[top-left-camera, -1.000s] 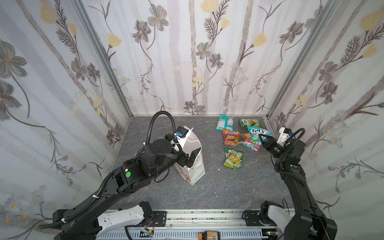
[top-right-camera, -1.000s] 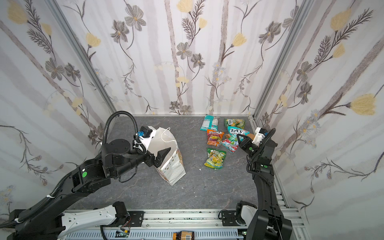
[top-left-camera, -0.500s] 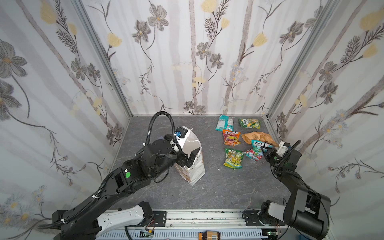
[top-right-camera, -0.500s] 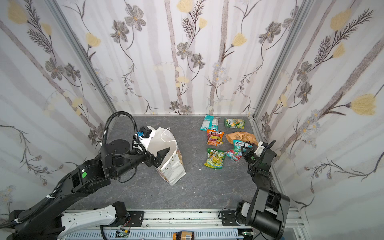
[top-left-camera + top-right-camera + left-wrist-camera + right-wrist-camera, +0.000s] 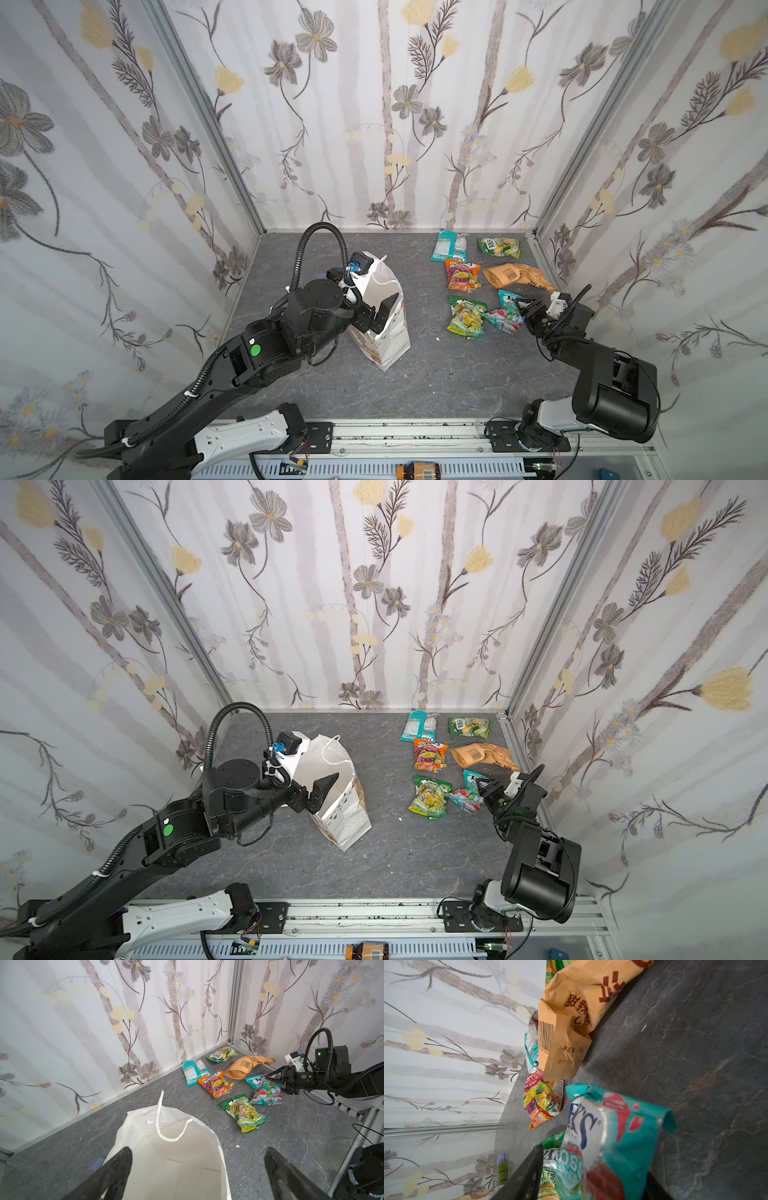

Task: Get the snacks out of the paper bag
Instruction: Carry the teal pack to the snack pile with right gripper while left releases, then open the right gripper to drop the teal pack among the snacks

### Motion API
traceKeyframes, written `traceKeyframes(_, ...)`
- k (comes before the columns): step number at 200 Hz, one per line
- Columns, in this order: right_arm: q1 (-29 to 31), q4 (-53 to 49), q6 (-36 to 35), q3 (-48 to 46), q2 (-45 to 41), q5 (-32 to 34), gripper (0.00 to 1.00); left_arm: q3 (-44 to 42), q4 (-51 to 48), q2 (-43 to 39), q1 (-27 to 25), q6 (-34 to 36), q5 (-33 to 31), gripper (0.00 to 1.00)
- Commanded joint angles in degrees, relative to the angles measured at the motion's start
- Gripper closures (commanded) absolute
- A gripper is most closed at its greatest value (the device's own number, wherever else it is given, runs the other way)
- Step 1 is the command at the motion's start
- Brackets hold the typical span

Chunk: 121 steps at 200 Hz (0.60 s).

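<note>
In both top views, the white paper bag [image 5: 388,332] is standing at the centre of the grey table [image 5: 436,382], its plain white inside showing. The left gripper [image 5: 379,309] is hovering at the bag's mouth, jaws spread wide. The snacks [image 5: 463,276] are lying at centre right, outside the bag. The right gripper [image 5: 521,311] is straddling the teal-and-red packet [image 5: 505,318], jaws parted rather than pinching it.

lab robot cell: wallpaper panels [image 5: 374,124], alu frame [image 5: 199,104]
</note>
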Motion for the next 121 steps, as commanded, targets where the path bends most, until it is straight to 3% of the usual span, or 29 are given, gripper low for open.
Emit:
traceKeyframes(1, 0.1, -2.5, -3.9, 0.8, -2.8, 3.2, 0.21, -0.4, 1.6, -0.6, 0.0, 0.4, -2.6, 0.00)
traceKeyframes(22, 0.1, -7.6, -6.7, 1.7, -6.8, 6.2, 0.01, -1.1, 2.5, -1.8, -0.1, 1.1, -4.3, 0.00)
traceKeyframes(74, 0.2, -19.9, -13.0, 4.7, -21.2, 12.2, 0.00, -2.4, 5.0, -4.8, 0.0, 2.7, -7.9, 0.00)
traceKeyframes(121, 3.9, -23.2, -16.4, 7.5, -35.5, 20.6, 0.00, -3.7, 8.1, -8.0, 0.0, 2.8, -13.4, 0.00)
